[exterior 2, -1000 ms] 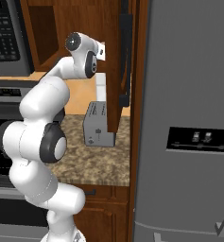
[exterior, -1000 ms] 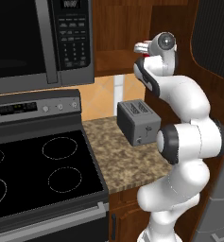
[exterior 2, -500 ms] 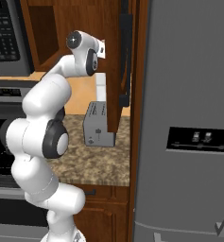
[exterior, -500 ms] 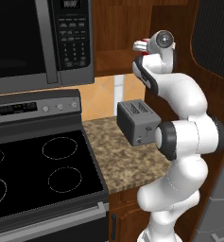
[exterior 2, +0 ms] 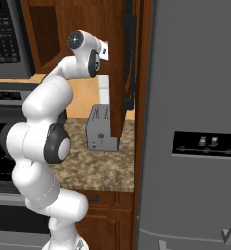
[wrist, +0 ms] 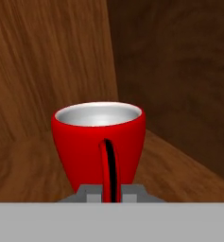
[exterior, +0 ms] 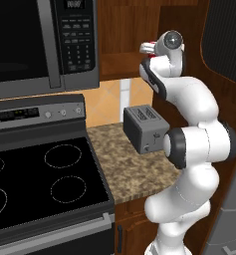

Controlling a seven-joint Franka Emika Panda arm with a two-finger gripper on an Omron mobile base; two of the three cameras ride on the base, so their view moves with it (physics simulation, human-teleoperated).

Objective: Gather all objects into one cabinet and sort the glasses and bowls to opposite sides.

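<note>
Going left to right with the toaster [exterior: 145,128] as our landmark: off to its left we've got the black glass stovetop [exterior: 40,182], and up above that the microwave [exterior: 42,42]. The toaster itself sits on the speckled granite counter [exterior: 132,169], back against the tan tiled wall. Its slots look empty as far as we can tell.

Straight above the toaster, our white arm [exterior: 196,144] reaches up into the wooden cabinet [exterior: 124,30]. In the right base view the cabinet's dark-panelled door [exterior 2: 128,58] stands open, hanging just above and to the right of the toaster, and further right of that is the big grey fridge [exterior 2: 195,122].

Inside the cabinet, the hand view shows a red cup [wrist: 99,142] upright on the wooden shelf [wrist: 179,175], near where two brown walls meet. Its inside is pale grey and we see nothing in it. The gripper [wrist: 110,193] is clamped on the cup's thin handle, with the grey fingertips [wrist: 91,193] pressed against either side of it down low. In the left base view a bit of red shows at the hand, up above the toaster.
</note>
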